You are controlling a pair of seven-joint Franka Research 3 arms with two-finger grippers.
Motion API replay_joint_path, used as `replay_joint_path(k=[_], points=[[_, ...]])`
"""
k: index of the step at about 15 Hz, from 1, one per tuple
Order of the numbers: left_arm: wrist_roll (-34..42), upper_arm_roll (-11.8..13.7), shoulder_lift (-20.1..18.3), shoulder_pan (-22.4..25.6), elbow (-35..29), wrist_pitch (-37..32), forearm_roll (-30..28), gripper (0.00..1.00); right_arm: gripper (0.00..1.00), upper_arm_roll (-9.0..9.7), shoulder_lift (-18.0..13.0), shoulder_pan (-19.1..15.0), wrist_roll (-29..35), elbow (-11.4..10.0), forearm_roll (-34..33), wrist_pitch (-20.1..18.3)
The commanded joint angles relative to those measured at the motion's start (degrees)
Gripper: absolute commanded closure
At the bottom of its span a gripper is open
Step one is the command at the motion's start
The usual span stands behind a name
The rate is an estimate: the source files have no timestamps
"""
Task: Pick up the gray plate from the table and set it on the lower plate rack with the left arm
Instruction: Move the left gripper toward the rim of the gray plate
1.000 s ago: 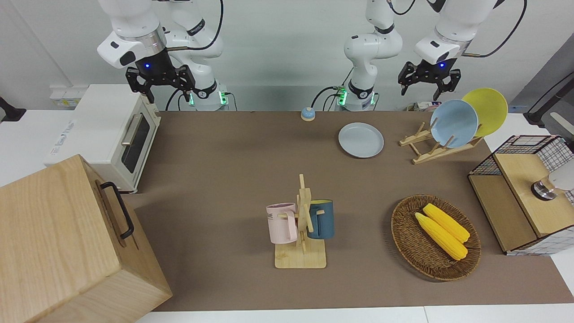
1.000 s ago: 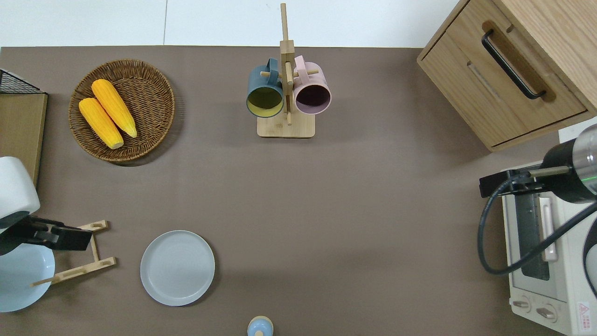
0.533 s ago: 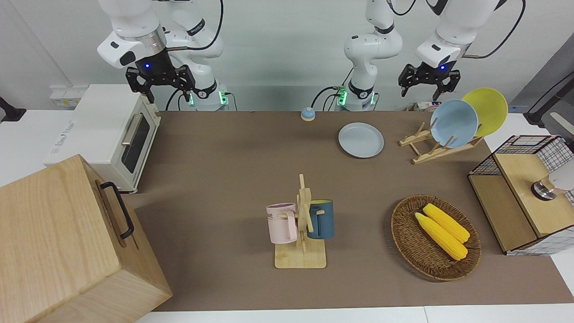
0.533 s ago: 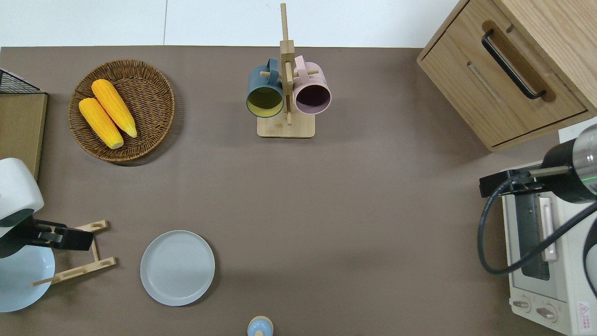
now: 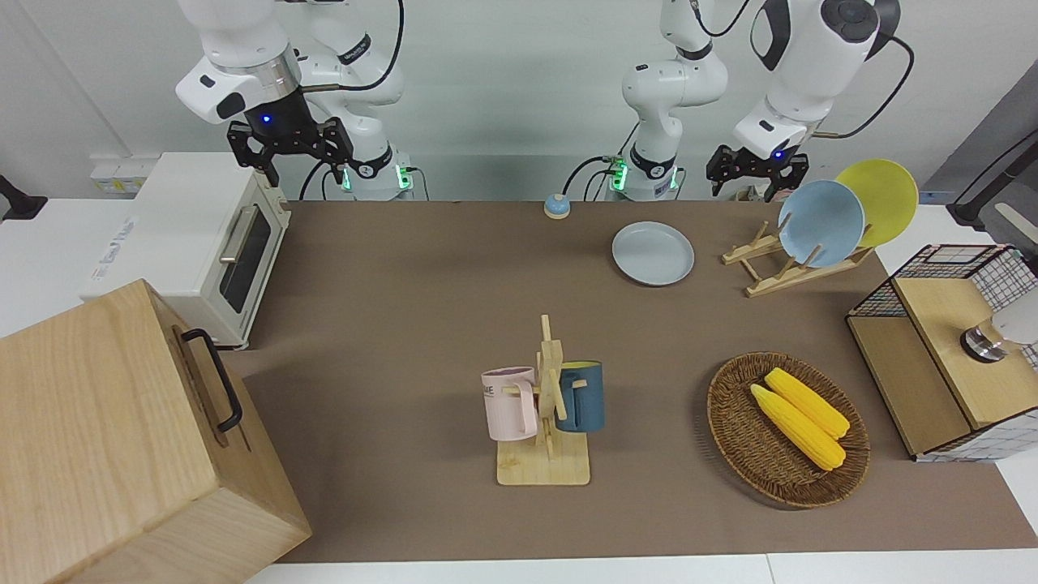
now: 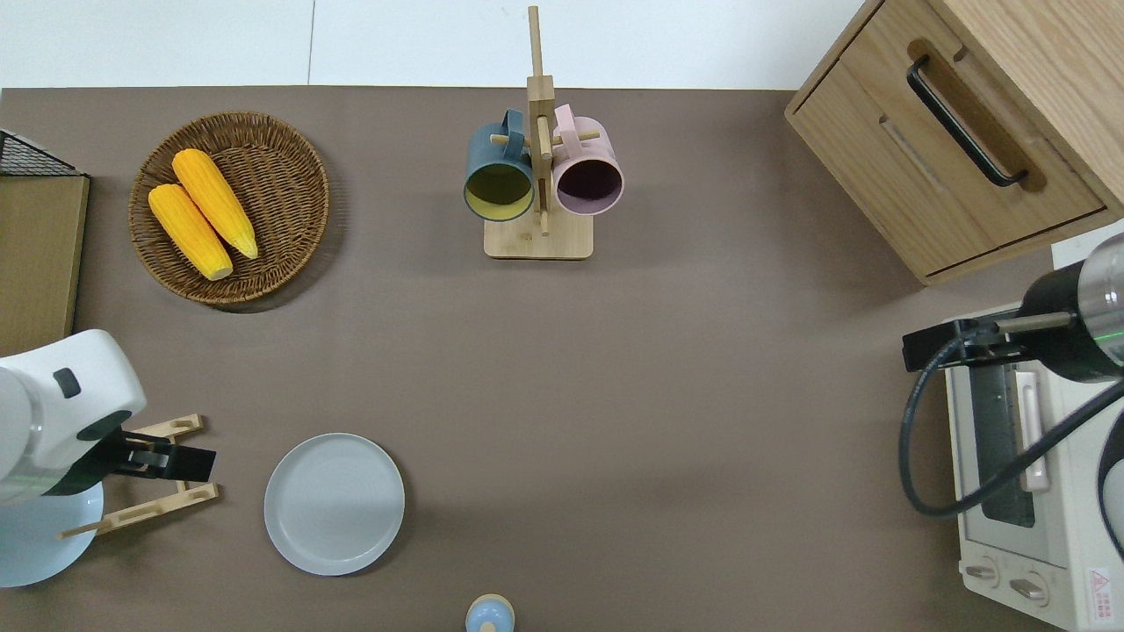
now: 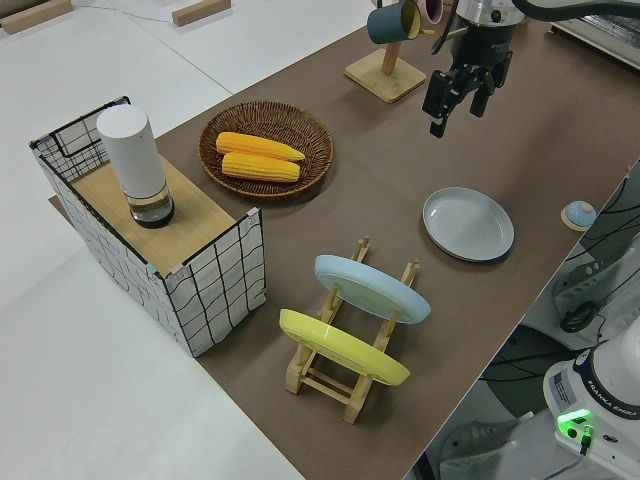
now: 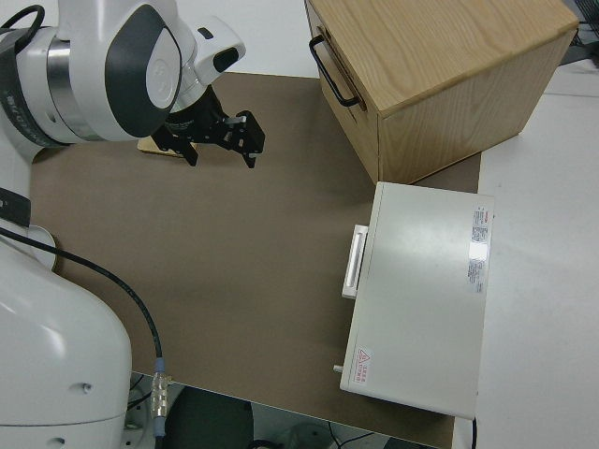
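Under my left gripper sits the small light-wood slanted rack with upright pegs. Its upper slots, out toward the left arm's end of the table from the tool, already carry a sky-blue round plate and a yellow round plate. The slots directly below the tool are free. The gripper hangs in the air with its jaws spread and nothing between them.

The pale gray round plate with the shallow raised rim lies flat on the brown table cover. It is below the gripper and off to the side toward the right arm's end, just beside the rack's low end and not touching it. The pick has not begun, by my reading.

My first worry is going straight down from here, which would put the fingers onto the pegs rather than the plate, so I need to shift sideways first. Second, the rim is low and the plate lies flat. A finger landing on top of the rim would push the plate along the cover or tip it instead of getting under the edge. I judge a thin edge grasp would let it swing or slip during the lift. Third, on the way back the plate could clip the sky-blue plate and knock both leaning plates out of their slots.

The right arm is parked.
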Motion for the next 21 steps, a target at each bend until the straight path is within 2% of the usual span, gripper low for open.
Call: replay_joint_path(k=[1, 7, 12, 21], points=[[-0.81, 0.16, -4.8, -0.51, -10.18, 7.3, -0.49, 0.01, 0.011, 0.38, -0.14, -0.41, 0.01, 0.35, 0.43, -0.83], [-0.55, -0.19, -7.17, -1.47, -21.26, 16.97, -0.5, 0.01, 0.011, 0.38, -0.14, -0.41, -0.08, 0.35, 0.43, -0.83], [-0.64, -0.28, -7.36, -1.47, -29.17, 26.29, -0.5, 0.01, 0.013, 0.38, -0.14, -0.41, -0.08, 0.35, 0.43, -0.83], [-0.64, -0.36, -4.37, -2.44, -34.63, 35.88, -0.58, 0.01, 0.013, 0.29, -0.14, -0.41, 0.01, 0.35, 0.43, -0.83]])
